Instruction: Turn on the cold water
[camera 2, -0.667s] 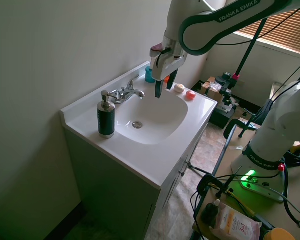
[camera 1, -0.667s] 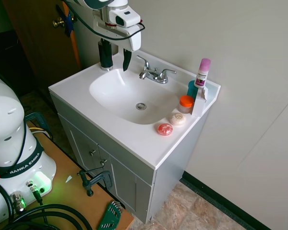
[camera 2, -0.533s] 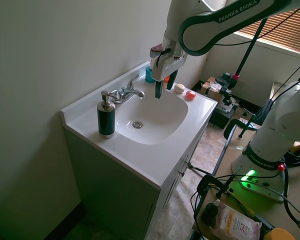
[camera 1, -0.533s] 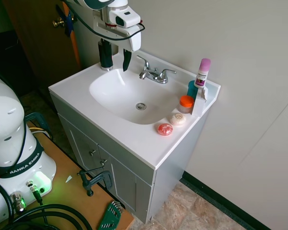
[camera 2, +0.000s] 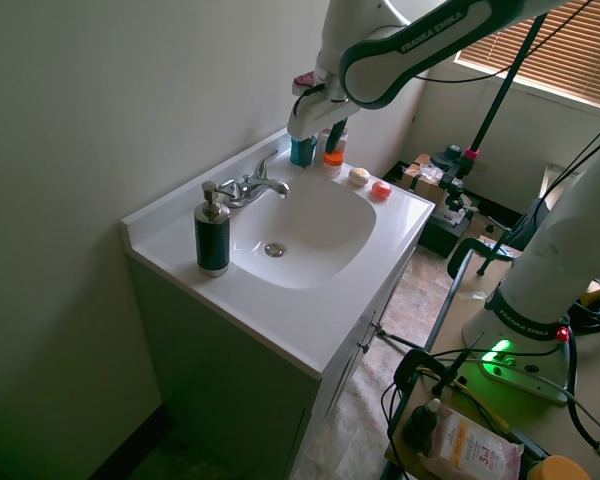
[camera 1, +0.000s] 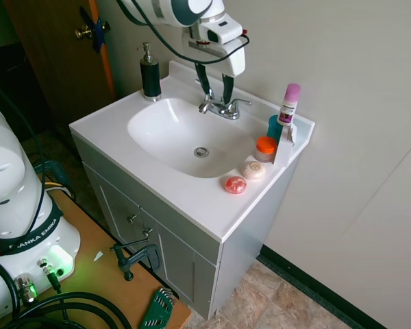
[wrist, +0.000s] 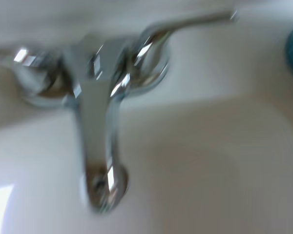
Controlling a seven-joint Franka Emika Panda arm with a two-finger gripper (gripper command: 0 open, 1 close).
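Observation:
A chrome faucet (camera 1: 219,107) with two lever handles stands at the back rim of the white sink (camera 1: 109,127). One lever (camera 1: 205,87) points up on the soap-dispenser side. The other lever (camera 1: 241,103) points toward the teal cup. My gripper (camera 1: 217,96) hangs open just above the faucet, its dark fingers (camera 1: 227,88) to the teal-cup side of the faucet body without touching a lever. In the wrist view the faucet's spout (wrist: 100,146) and one long lever (wrist: 190,20) fill the blurred picture. No water runs from the spout.
A black soap dispenser (camera 1: 149,74) stands at the sink's back left corner. Right of the faucet are a teal cup (camera 1: 275,127), a pink-capped bottle (camera 1: 288,104), an orange-lidded jar (camera 1: 265,147) and two round soaps (camera 1: 235,184). The wall lies close behind the faucet.
My gripper has moved from beside the soap dispenser, over the basin's left part, across to the faucet at the back, and stays open.

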